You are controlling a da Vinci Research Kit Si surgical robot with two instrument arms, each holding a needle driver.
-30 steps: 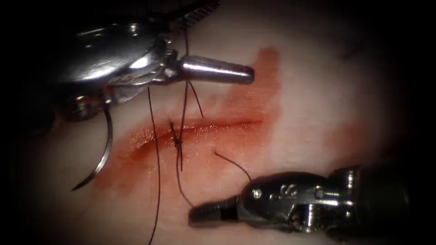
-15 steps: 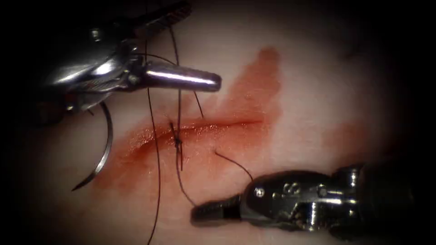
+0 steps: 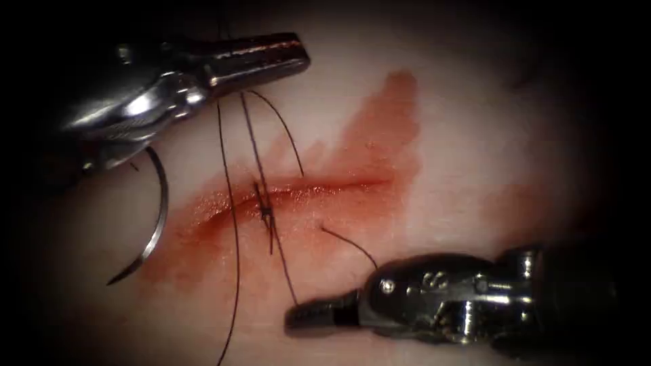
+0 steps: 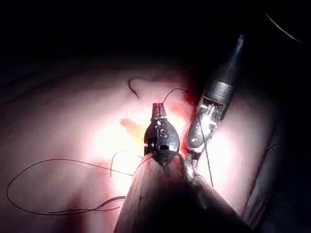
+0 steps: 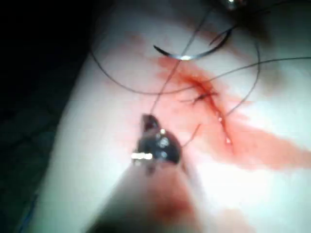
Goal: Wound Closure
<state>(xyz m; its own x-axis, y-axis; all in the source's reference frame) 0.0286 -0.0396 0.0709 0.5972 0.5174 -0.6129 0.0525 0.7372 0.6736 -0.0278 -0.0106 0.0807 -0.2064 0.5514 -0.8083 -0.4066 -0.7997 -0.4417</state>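
Note:
The cut (image 3: 319, 185) runs across the tissue (image 3: 475, 122), with a knot (image 3: 264, 211) on it. My left tool (image 3: 295, 57) is above the cut, jaws shut on the thread strand (image 3: 251, 142) that passes over the knot. The right tool (image 3: 293, 318) is below the cut, shut on the same strand (image 3: 285, 271), which runs straight to the left tool. The curved needle (image 3: 161, 217) lies free on the tissue left of the cut, not held by either tool. The needle (image 5: 187, 56) and knot (image 5: 201, 97) also show beyond my right tool (image 5: 148, 121) in its wrist view.
Red fluid (image 3: 380, 122) stains the tissue around and above the cut. A long thread (image 3: 236, 271) trails down past the knot's left. A thread comes out of the tissue and runs behind the right tool. Loose thread loops (image 4: 48, 162) lie on the tissue.
The left tool's jaws were open around the strand and have closed on it while moving left and up. The strand to the right tool has gone from curved to straight.

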